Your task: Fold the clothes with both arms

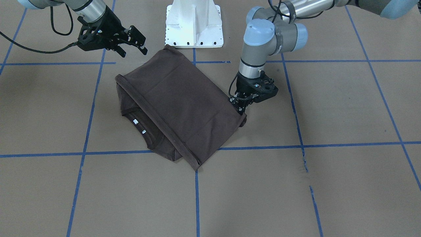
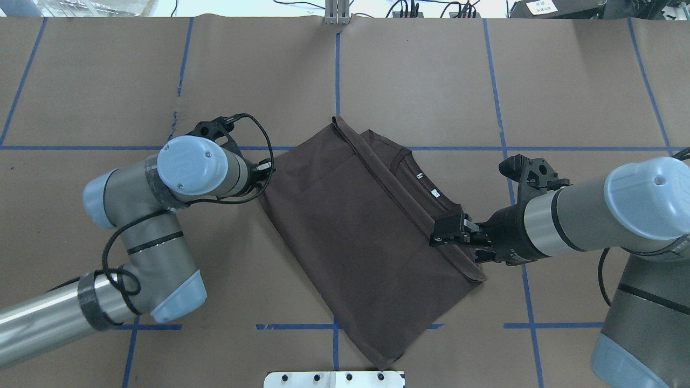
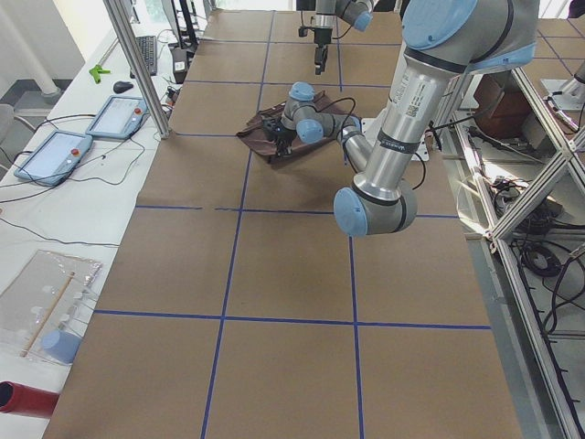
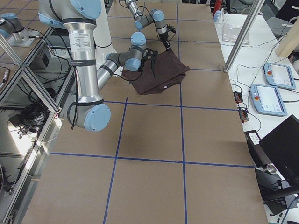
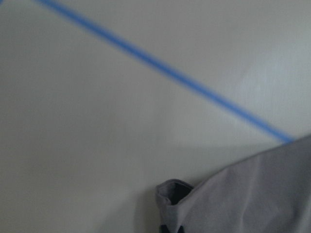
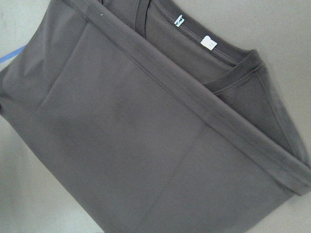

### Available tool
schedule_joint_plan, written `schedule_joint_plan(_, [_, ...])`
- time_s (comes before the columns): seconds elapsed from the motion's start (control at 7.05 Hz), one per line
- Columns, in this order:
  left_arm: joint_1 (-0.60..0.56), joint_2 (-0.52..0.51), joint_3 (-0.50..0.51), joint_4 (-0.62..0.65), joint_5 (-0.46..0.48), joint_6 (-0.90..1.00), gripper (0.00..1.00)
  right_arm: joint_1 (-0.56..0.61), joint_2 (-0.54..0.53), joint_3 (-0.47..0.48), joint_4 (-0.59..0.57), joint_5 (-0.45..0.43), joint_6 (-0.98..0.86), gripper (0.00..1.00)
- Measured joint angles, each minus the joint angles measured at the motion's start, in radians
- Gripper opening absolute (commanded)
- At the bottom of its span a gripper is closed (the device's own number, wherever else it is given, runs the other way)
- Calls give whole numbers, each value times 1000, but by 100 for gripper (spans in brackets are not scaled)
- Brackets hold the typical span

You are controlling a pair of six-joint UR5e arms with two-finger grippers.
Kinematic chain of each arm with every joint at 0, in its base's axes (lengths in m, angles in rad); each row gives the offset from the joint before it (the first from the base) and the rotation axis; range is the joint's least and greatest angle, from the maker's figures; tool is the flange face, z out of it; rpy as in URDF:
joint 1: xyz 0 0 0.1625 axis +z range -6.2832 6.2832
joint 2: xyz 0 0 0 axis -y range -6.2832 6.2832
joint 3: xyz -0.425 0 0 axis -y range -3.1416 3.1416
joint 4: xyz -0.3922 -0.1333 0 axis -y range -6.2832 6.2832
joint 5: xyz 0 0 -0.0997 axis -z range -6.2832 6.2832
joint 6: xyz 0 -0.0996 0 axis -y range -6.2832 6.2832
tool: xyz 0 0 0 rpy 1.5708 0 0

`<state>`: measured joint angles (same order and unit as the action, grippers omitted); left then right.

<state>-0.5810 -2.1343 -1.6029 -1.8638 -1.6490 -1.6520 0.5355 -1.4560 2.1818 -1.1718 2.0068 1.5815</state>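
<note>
One dark brown short-sleeved T-shirt (image 1: 184, 105) lies folded in the middle of the brown paper-covered counter (image 1: 329, 108), two white neck tags (image 1: 135, 121) showing. The left black two-finger end effector (image 1: 241, 106) touches its side edge; gripping or not, I cannot tell. The right black two-finger end effector (image 1: 134, 50) hovers released nearby. For a clean fold, both should pinch matching corners and lift evenly.

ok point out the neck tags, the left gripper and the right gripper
neck tags (image 6: 209, 42): right wrist view, on the larger white tag
left gripper (image 1: 242, 108): front-facing view, between its fingertips
right gripper (image 1: 133, 50): front-facing view, midway between its open fingers
</note>
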Motion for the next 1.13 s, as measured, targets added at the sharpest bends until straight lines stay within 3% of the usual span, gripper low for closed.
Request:
schedule_joint_plan(0.28, [-112,-150,257,-114,0,149,0,3,5,-2,-1,-2,-1,100])
schedule_joint_plan(0.43, [-138,-233,388,-189,3,211,91,7,16,-5,-3,-3,-2,100])
schedule_joint_plan(0.57, [-148,-296,506,-284,15,247,100,11,25,-8,-6,-4,-3,100])
schedule_joint_plan(0.71, [-149,-330,592,-374,47,272,100,13,29,-11,-8,-5,-3,100])
schedule_joint_plan(1.13, [-181,-341,631,-420,79,362,100,20,50,-49,-19,-14,-7,100])
